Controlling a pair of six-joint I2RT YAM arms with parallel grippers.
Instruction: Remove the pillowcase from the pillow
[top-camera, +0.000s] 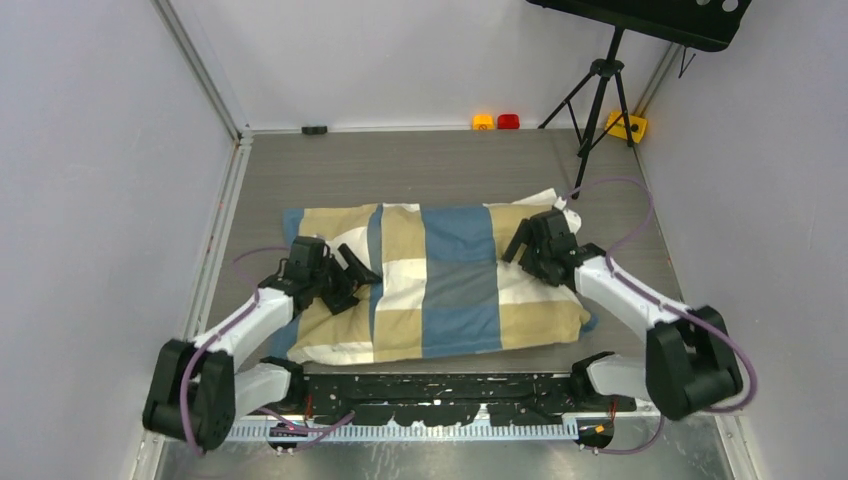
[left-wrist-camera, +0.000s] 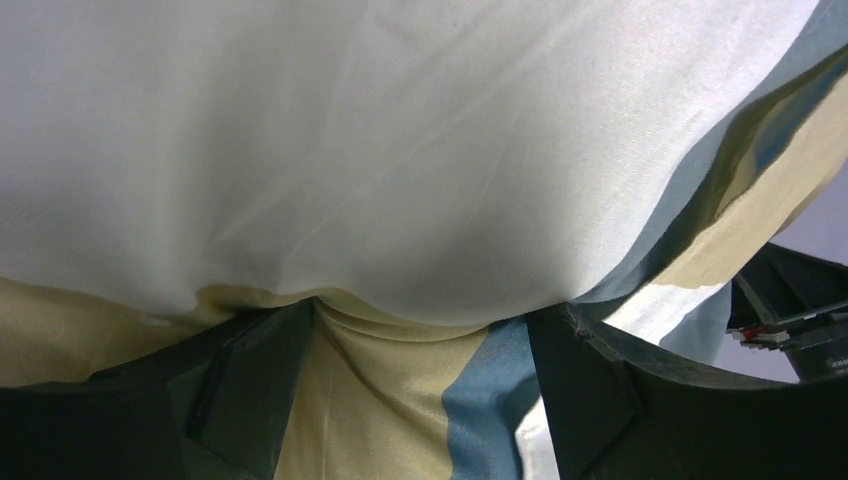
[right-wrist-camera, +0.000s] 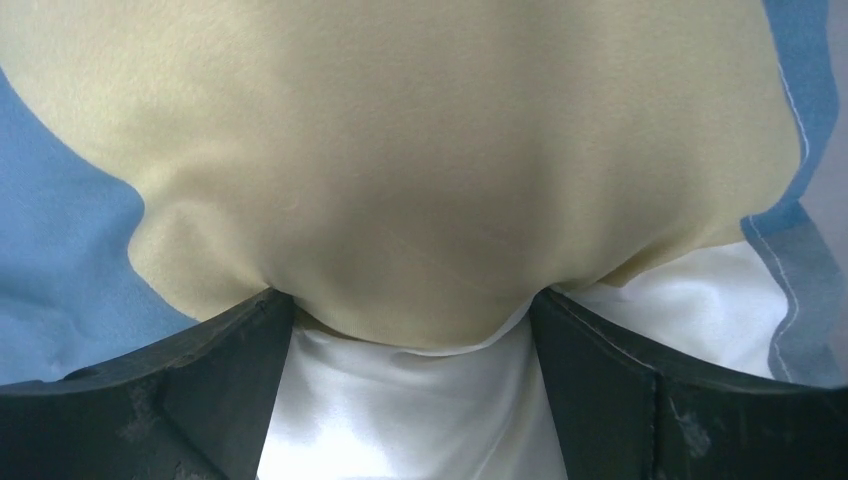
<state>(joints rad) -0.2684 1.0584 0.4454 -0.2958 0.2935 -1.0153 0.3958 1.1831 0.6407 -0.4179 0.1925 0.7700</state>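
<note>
The pillowcase (top-camera: 440, 280), in blue, tan and white checked blocks, lies stuffed in the middle of the table. The pillow is hidden inside it. I cannot tell whether the white corner at the far right belongs to the pillow or the cover. My left gripper (top-camera: 350, 278) rests on the cover's left part. In the left wrist view it (left-wrist-camera: 415, 335) is open, with tan and blue fabric (left-wrist-camera: 400, 400) between the spread fingers. My right gripper (top-camera: 522, 250) rests on the cover's far right part. In the right wrist view it (right-wrist-camera: 410, 325) is open and presses into tan fabric (right-wrist-camera: 420, 180).
A black tripod (top-camera: 598, 95) stands at the back right by a yellow block (top-camera: 627, 125). Orange (top-camera: 483, 121) and red (top-camera: 509, 121) items and a small black piece (top-camera: 314, 129) sit along the back wall. A black rail (top-camera: 440, 392) runs along the near edge.
</note>
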